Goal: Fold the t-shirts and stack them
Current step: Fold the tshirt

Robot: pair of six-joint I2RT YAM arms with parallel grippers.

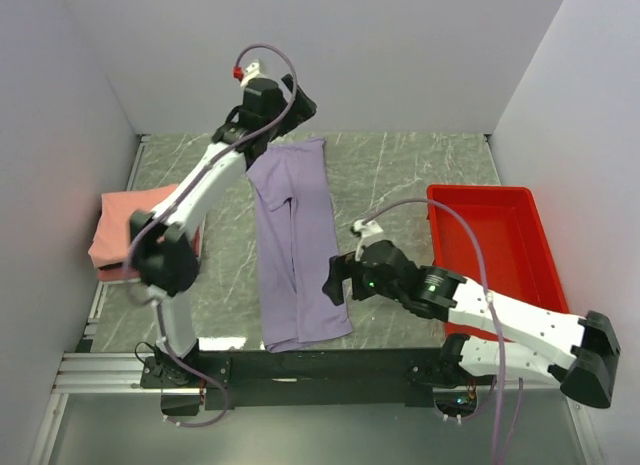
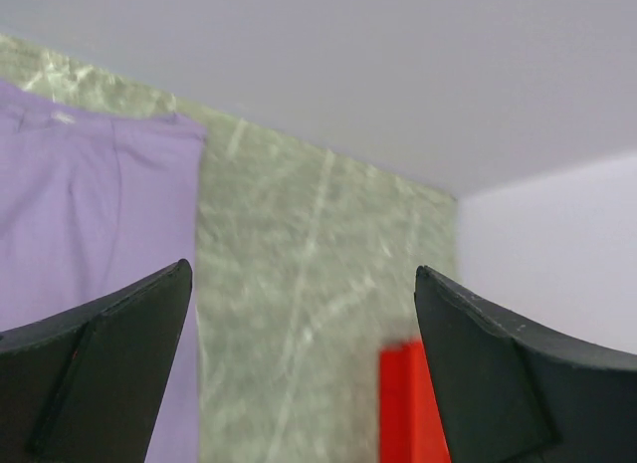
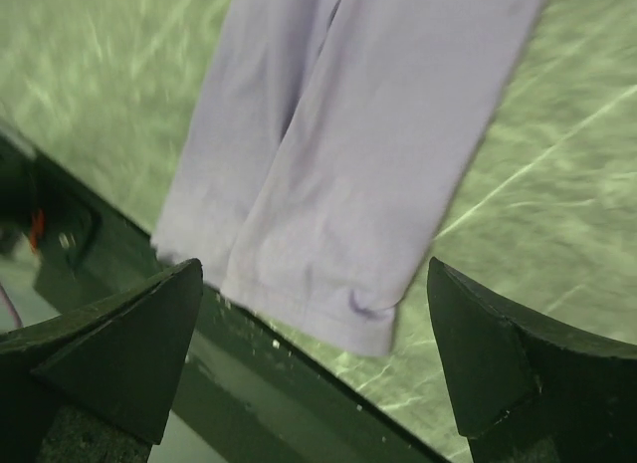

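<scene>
A pale lavender t-shirt (image 1: 296, 245) lies folded lengthwise into a long strip down the middle of the table. Its near hem (image 3: 338, 314) reaches the table's front edge. My left gripper (image 1: 295, 110) hovers open over the shirt's far end; in the left wrist view the purple cloth (image 2: 90, 204) shows left of the gripper (image 2: 302, 284), with nothing between its fingers. My right gripper (image 1: 335, 282) is open beside the shirt's near right edge, and in the right wrist view the gripper (image 3: 314, 314) is above the hem without holding it. A folded salmon-pink t-shirt (image 1: 130, 230) lies at the left, with a darker red edge under it.
A red plastic tray (image 1: 540, 255) stands on the right side of the table and shows as a red corner (image 2: 403, 403) in the left wrist view. White walls close in the back and both sides. A dark rail (image 3: 299, 403) runs along the front edge.
</scene>
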